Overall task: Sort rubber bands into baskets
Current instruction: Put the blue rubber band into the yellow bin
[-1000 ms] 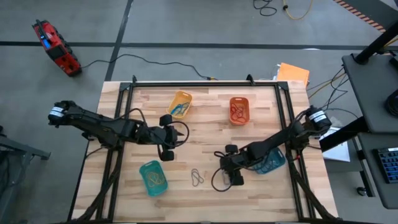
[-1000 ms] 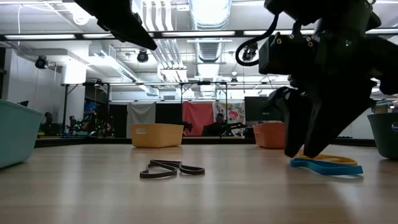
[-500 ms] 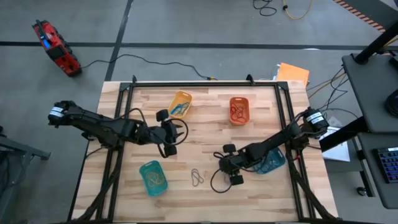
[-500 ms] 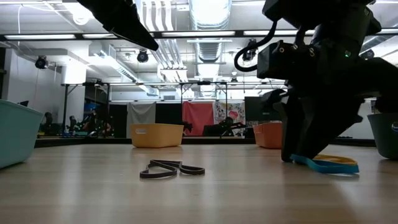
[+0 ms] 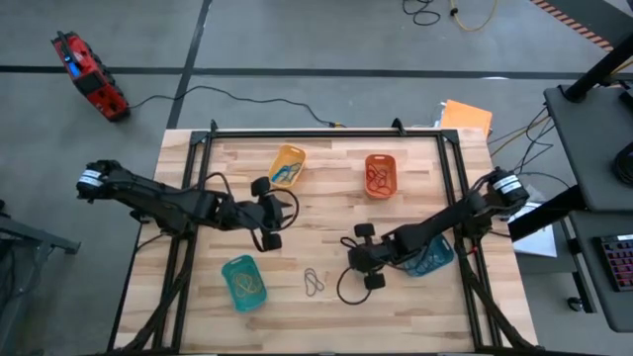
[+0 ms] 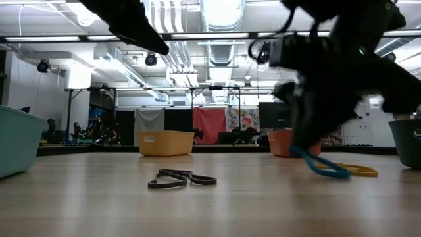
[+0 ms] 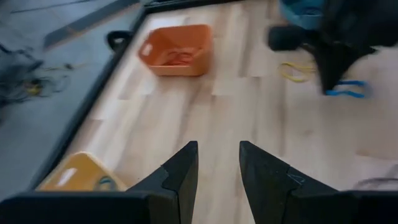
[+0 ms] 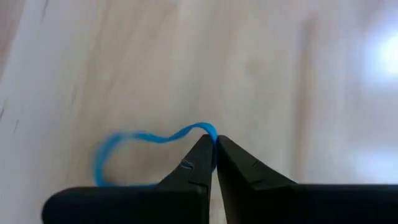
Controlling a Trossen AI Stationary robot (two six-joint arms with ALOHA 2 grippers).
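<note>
My right gripper [image 6: 299,150] [image 5: 350,259] stands low over the table's right half, shut on a blue rubber band [image 6: 322,168]. A yellow rubber band [image 6: 358,171] lies flat on the wood beside it. A grey rubber band lies near the table's middle front. My left gripper [image 7: 217,163] [image 5: 280,212] hangs above the table's left half, open, with nothing between its fingers. The yellow basket [image 5: 287,165] and the orange basket [image 5: 381,175] stand at the back. The teal-green basket [image 5: 242,282] is at the front left. The blue-teal basket [image 5: 432,259] sits under my right arm. My right gripper pinches one end of the blue rubber band [image 8: 208,130] between its two fingertips. The fingers come slanting down from the table's right. That end is raised off the wood, and the rest of the loop [image 8: 124,155] trails down to the table, slack.
Black cables loop around both wrists [image 5: 341,287]. A dark metal frame [image 5: 326,132] runs along the table's edges. Bare wood lies between the grey band and the two back baskets.
My right gripper has shut on the blue rubber band and rolled a little at the wrist. The band lay flat on the table; now its pinched end is lifted and it slants down to the wood. The yellow band has stayed where it was.
</note>
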